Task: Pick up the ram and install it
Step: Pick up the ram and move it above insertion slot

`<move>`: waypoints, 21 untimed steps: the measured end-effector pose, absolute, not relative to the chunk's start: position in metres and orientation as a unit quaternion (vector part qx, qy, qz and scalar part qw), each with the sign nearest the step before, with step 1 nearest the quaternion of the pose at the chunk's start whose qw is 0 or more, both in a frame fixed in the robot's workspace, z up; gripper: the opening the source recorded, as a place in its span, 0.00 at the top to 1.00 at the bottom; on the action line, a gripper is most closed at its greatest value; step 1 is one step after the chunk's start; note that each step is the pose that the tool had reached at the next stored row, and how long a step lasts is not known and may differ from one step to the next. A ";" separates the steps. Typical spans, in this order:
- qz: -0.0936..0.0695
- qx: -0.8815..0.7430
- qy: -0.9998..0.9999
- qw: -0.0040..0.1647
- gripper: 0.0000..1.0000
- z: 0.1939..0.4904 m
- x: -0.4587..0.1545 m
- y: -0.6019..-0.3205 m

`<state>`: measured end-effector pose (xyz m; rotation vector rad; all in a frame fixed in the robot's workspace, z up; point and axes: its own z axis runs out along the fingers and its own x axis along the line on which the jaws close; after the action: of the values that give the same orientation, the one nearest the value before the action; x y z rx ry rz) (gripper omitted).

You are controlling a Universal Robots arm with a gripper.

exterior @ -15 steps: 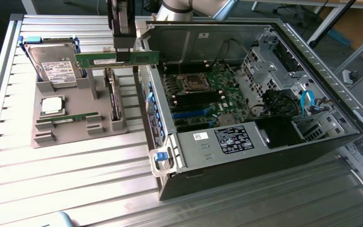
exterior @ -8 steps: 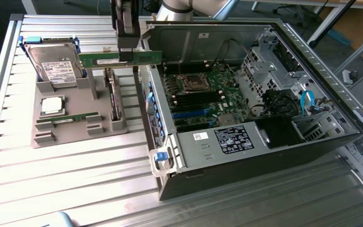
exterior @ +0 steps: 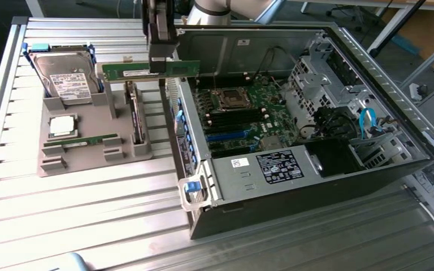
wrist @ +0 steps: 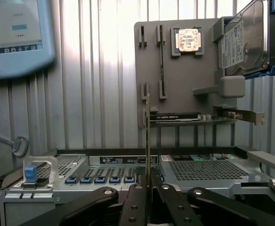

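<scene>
Pickup looks done, install not yet. Gripper (exterior: 161,63) has its fingers (wrist: 136,202) pinching the ram (exterior: 151,70) from both sides, around mid-length. The stick is in the air, long edge level, not touching the holder tray (exterior: 89,161) or anything else. In the exterior view it hangs about over the line where the tray meets the PC case (exterior: 293,192) side wall; exact height and depth are hard to judge. Wrist view has the board edge-on, a thin straight line running out from between the fingers, so the grip looks square with no obvious tilt. Inside the case the motherboard (exterior: 273,107) is exposed. The mem slots (exterior: 236,119) sit beside the CPU socket (exterior: 228,99), and I see no stick standing in them afaict. So what's left is getting the ram over a slot, lining it up and seating it; none of that shows as done. The other parts sit untouched in the tray on the tabletop (exterior: 89,214): hard drive (exterior: 66,79) upright in its cradle, processor chip (exterior: 61,125) in its pocket, a second green stick (exterior: 81,140) lying in its groove, and the expansion card (exterior: 133,113) on edge nearest the case. Roughly halfway imo, with the fiddly part outstanding.
</scene>
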<state>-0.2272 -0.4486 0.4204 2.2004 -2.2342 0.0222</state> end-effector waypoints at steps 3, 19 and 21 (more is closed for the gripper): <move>0.007 0.702 -0.712 0.003 0.87 0.420 -0.224 -0.449; 0.007 0.702 -0.712 0.003 0.87 0.420 -0.205 -0.449; 0.007 0.702 -0.712 0.003 0.87 0.420 -0.203 -0.449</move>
<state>-0.2027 -0.4486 0.4203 2.2004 -2.2342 0.0221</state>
